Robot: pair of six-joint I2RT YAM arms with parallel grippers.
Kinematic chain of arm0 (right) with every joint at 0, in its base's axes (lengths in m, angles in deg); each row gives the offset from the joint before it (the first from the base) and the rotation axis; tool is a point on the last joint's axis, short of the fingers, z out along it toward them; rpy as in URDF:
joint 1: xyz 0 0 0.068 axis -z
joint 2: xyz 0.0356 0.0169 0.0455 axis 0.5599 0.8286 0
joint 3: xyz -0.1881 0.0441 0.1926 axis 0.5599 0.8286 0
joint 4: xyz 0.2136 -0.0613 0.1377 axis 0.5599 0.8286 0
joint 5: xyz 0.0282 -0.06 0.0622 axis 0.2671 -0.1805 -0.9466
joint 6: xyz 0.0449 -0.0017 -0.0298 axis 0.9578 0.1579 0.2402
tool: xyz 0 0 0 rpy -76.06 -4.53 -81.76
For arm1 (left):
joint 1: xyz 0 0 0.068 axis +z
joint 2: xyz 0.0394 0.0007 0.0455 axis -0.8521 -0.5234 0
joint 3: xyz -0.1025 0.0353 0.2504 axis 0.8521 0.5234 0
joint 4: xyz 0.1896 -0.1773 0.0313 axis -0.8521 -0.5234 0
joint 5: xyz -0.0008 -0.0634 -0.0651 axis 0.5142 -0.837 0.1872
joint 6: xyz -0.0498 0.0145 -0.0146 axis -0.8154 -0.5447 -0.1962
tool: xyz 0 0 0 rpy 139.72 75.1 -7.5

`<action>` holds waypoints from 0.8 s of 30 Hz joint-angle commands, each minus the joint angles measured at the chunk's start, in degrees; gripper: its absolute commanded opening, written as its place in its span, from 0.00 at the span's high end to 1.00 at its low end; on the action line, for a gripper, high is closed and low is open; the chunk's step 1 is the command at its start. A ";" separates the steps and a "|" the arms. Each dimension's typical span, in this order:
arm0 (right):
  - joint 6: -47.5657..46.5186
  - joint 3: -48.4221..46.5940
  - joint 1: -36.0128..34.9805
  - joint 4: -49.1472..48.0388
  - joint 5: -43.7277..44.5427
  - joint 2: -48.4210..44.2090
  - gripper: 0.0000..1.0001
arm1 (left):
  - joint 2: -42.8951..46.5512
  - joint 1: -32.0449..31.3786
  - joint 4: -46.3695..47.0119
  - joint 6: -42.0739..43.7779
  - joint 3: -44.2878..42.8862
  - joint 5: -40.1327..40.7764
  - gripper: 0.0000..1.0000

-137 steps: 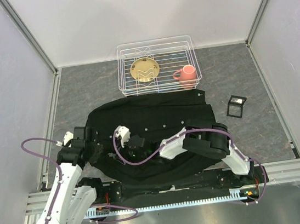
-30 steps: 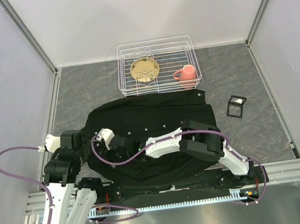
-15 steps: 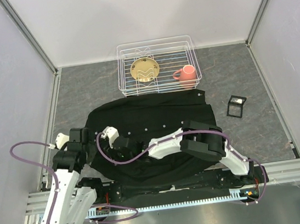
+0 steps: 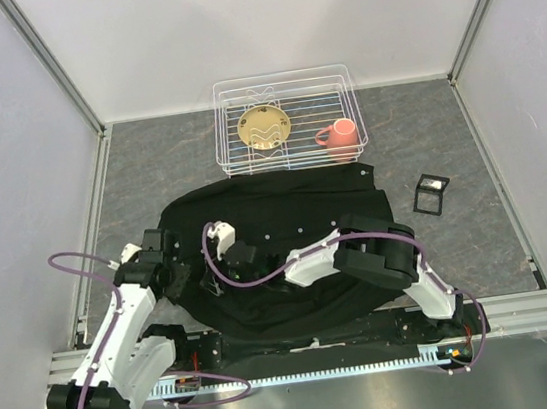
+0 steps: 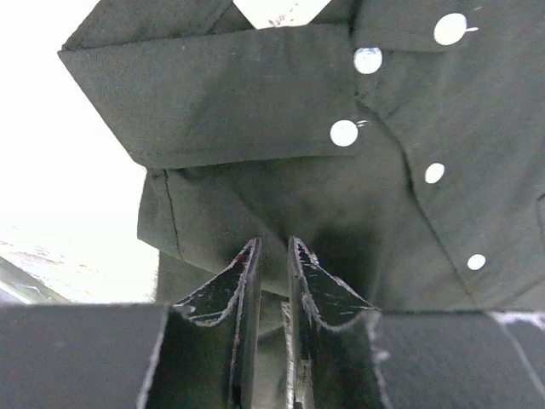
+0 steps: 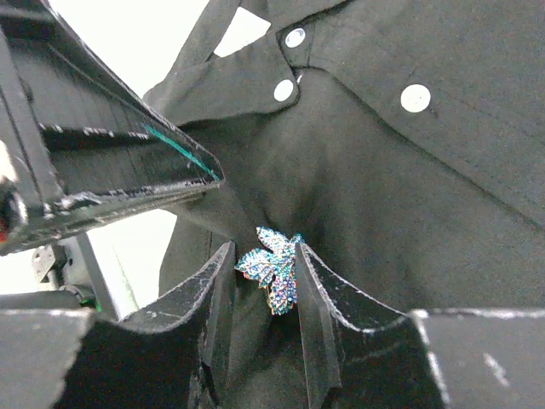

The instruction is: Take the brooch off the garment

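While the garment point(image 4: 295, 212) lies spread across the lower middle of the grey surface point(image 4: 148, 171), both arms reach in over its left part, their wrists close together. From the right wrist camera, the right gripper point(image 6: 264, 252) has its jaws part open at the brooch point(image 6: 271, 266), a small glittery blue-green leafy piece sitting low in the centre of that frame, right against the dark cloth below the collar. The left gripper point(image 5: 272, 249) has its jaws almost together, empty over the shirt near the bottom middle of its own view. A row of white buttons point(image 5: 344, 133) runs up to the upper right there. Towards the top of the overhead view, just beyond the shirt's far edge, stands a white wire rack point(image 4: 282, 79) holding a gold plate point(image 4: 264, 127) and a pink cup point(image 4: 338, 135). A small black frame point(image 4: 430, 193) lies on the surface to the right of the shirt.
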 commanded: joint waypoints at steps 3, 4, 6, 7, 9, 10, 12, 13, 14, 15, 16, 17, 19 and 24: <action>4.90 3.19 1.96 -2.64 -4.40 -1.60 0.60 | -1.60 0.40 4.67 -1.93 4.13 -3.16 0.77; 5.07 3.28 2.05 -3.07 -5.88 -1.60 0.60 | -1.87 0.40 5.02 -1.93 4.75 -3.33 0.78; 5.43 3.19 2.14 -3.25 -7.29 -1.60 0.60 | -2.31 0.40 5.46 -1.93 5.28 -3.42 0.78; 5.60 3.10 2.14 -3.26 -7.48 -1.60 0.59 | -2.31 0.40 5.55 -1.93 5.71 -3.51 0.79; 5.86 3.02 2.14 -3.43 -8.18 -1.52 0.57 | -2.14 0.40 5.82 -1.75 5.98 -3.51 0.79; 5.87 3.01 2.23 -3.43 -8.62 -1.43 0.56 | -2.14 0.40 5.82 -1.75 5.98 -3.51 0.80; 6.48 3.10 2.32 -3.61 -8.88 -1.43 0.55 | -2.14 0.40 6.25 -1.67 5.98 -3.60 0.81; 6.66 3.28 2.40 -3.69 -9.06 -1.51 0.55 | -2.31 0.40 6.34 -1.49 5.98 -3.77 0.82; 7.01 3.45 2.67 -3.78 -9.24 -1.52 0.55 | -2.40 0.40 6.34 -1.32 5.90 -3.77 0.82; 7.53 3.63 2.76 -4.04 -9.50 -1.60 0.55 | -2.49 0.40 6.34 -1.14 5.81 -3.69 0.83; 7.71 3.72 2.93 -4.13 -10.02 -1.52 0.55 | -2.92 0.40 6.34 -1.05 5.72 -3.69 0.83; 7.89 3.72 3.19 -4.13 -9.94 -1.60 0.55 | -3.10 0.40 6.34 -0.79 5.72 -3.60 0.83; 8.06 3.72 3.46 -4.05 -10.20 -1.69 0.57 | -3.28 0.40 6.34 -0.52 5.63 -3.34 0.84; 8.59 3.63 4.07 -4.40 -10.82 -1.34 0.68 | -3.10 0.40 6.60 -0.35 5.63 -3.25 0.84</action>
